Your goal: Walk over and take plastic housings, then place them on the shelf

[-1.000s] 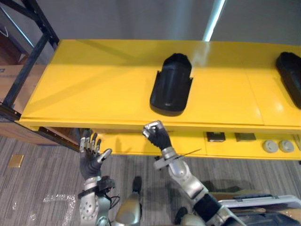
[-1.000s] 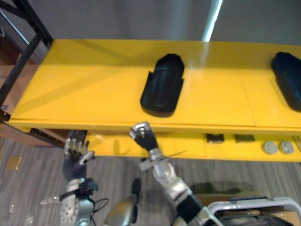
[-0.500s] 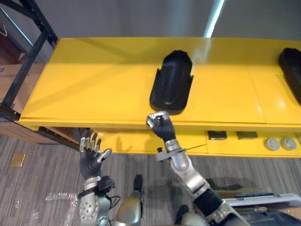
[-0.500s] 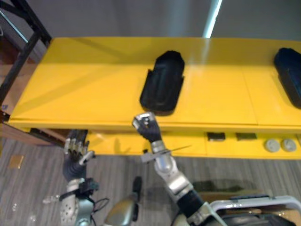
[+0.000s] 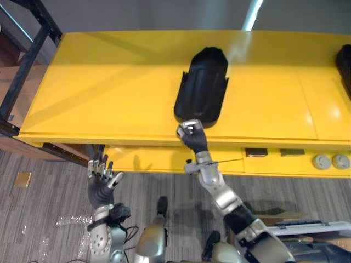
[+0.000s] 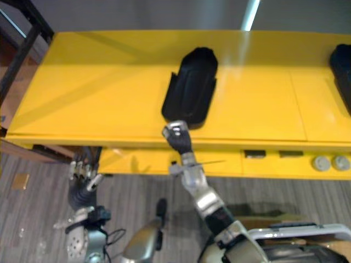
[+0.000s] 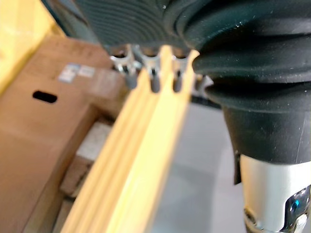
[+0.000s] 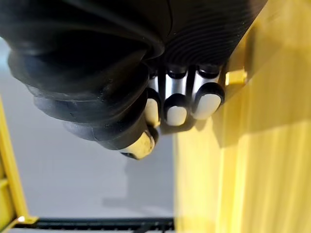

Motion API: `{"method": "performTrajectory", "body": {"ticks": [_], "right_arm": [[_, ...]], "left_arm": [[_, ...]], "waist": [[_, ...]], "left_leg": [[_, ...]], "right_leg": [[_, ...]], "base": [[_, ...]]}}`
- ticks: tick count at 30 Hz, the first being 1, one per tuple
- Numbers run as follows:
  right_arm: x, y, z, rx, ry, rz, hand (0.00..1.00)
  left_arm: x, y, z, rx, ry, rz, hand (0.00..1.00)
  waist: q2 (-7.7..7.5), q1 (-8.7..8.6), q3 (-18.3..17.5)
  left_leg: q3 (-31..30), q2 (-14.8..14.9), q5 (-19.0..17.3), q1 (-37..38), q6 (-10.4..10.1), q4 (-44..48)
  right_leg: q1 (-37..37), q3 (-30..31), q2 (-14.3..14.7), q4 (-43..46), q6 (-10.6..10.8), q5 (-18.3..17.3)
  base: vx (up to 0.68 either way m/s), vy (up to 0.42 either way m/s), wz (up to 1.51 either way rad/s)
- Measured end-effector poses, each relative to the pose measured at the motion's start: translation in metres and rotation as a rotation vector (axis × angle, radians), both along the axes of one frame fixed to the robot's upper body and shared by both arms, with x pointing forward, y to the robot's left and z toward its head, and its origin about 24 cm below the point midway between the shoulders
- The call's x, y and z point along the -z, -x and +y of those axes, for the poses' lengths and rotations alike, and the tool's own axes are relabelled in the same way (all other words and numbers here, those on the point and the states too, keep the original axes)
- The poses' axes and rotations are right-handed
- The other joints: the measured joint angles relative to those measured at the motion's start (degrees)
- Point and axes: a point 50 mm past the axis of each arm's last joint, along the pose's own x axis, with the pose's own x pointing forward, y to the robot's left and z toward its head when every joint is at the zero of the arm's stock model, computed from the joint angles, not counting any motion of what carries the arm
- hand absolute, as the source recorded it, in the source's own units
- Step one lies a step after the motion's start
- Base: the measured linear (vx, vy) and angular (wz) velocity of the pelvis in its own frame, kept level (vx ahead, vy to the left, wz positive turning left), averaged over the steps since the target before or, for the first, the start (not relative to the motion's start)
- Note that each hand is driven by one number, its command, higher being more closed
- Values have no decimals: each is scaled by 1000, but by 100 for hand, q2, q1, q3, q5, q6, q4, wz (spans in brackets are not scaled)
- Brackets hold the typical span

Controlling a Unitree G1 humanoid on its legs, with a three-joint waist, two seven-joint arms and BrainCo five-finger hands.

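Housing [image 5: 202, 90] of black plastic lay flat on the yellow shelf [image 5: 109, 93], just beyond the right hand [image 5: 190, 134]. That hand was curled into an empty fist at the shelf's front edge, probably because the part rested fully supported. Left hand [image 5: 102, 179] hung idle below that edge, fingers spread, well apart from the housing.

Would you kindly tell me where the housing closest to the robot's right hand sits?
In the left eye view the black housing lies near the middle of the yellow shelf top, just beyond the right hand at its front edge.
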Motion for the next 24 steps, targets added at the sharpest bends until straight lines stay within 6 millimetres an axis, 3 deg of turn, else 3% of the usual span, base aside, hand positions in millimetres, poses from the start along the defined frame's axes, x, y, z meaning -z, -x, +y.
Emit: {"method": "performTrajectory", "body": {"ticks": [5, 16, 24], "right_arm": [[-19, -12, -9, 58, -34, -53, 100], [-39, -28, -30, 172, -63, -107, 100], [-45, -36, -45, 230, -61, -117, 100]], "left_arm": [[1, 0, 1, 1, 29, 1, 0], [-2, -5, 0, 10, 37, -14, 0], [-2, -5, 0, 10, 37, -17, 0]], "waist": [[18, 18, 232], [97, 27, 415], [85, 41, 427]], "left_leg": [[-30, -6, 5, -16, 5, 0], [-158, -56, 56, -85, 37, 1], [-154, -66, 64, -86, 46, 1]], "right_leg": [[3, -56, -6, 28, -18, -12], [-3, -167, -37, 62, -24, -21], [-7, -179, -54, 80, -35, -30]], "base": [[0, 0, 4], [-11, -10, 6], [-5, -2, 0]]}}
